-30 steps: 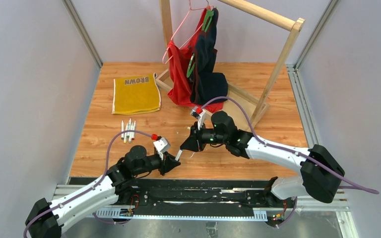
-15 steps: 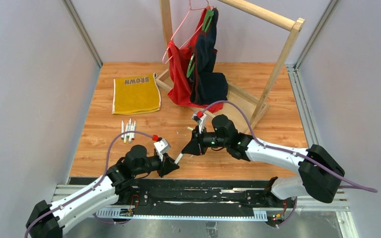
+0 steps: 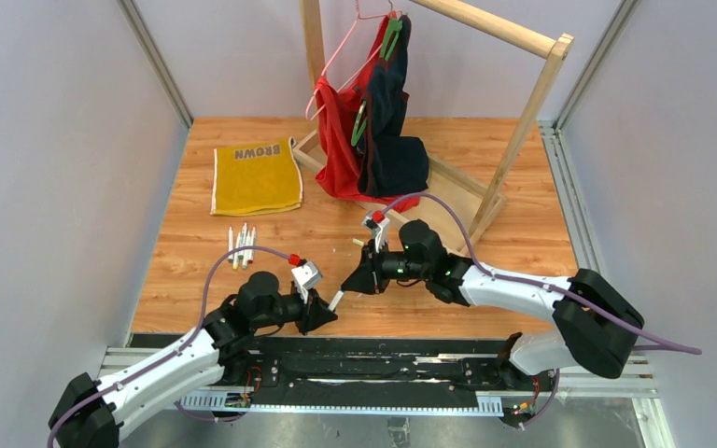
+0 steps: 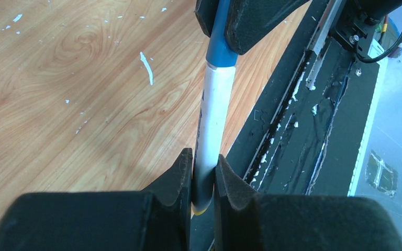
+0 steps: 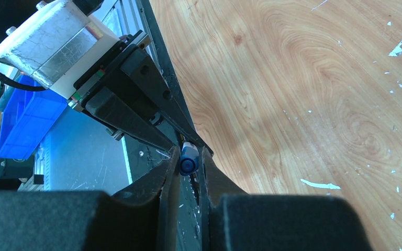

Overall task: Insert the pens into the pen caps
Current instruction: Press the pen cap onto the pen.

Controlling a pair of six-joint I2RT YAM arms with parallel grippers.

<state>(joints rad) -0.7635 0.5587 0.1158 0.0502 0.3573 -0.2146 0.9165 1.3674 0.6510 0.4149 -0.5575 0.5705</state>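
My left gripper [image 3: 323, 312] is shut on the lower end of a white-barrelled pen [image 4: 214, 120] with a yellow end at its base. The pen's far end sits inside a blue pen cap [image 4: 221, 47]. My right gripper [image 3: 353, 279] is shut on that cap [image 5: 188, 159], and its dark fingers [image 4: 256, 21] face my left ones. The two grippers meet just above the table's front edge; the pen [image 3: 338, 297] bridges them. Four more pens [image 3: 241, 245] lie side by side at the left. No other caps show.
A yellow cloth marked BROWN [image 3: 256, 176] lies at the back left. A wooden rack [image 3: 513, 140] with red and dark garments [image 3: 373, 140] on hangers stands at the back centre. The black rail [image 3: 383, 359] runs along the table's front edge. A small white scrap [image 4: 146, 68] lies on the wood.
My right gripper has shifted slightly down. The left arm has barely moved.
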